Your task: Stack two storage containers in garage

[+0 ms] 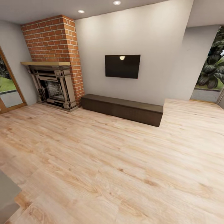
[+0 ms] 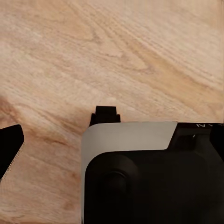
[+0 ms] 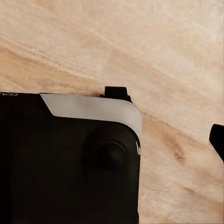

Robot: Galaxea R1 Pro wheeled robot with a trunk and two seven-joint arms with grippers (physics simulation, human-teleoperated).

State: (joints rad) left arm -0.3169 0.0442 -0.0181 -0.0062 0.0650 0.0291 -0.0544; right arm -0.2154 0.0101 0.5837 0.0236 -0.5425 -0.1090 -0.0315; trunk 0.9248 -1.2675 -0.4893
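**Operator:** I'm looking across the living room (image 1: 102,161) toward the fireplace (image 1: 54,88), the TV (image 1: 122,66) and a low bench (image 1: 123,109); I'm not spotting a bin yet, so I'm thinking of turning the base slowly.

**Spotter:** Grippers?

**Operator:** Both look open and empty. The wrist cameras are giving me plank grain and the robot's base (image 2: 149,172), while the head view is giving walls.

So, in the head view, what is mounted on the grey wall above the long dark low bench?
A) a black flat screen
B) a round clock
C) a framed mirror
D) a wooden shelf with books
A: a black flat screen hangs on the grey wall directly above the long dark bench, to the right of the brick fireplace.
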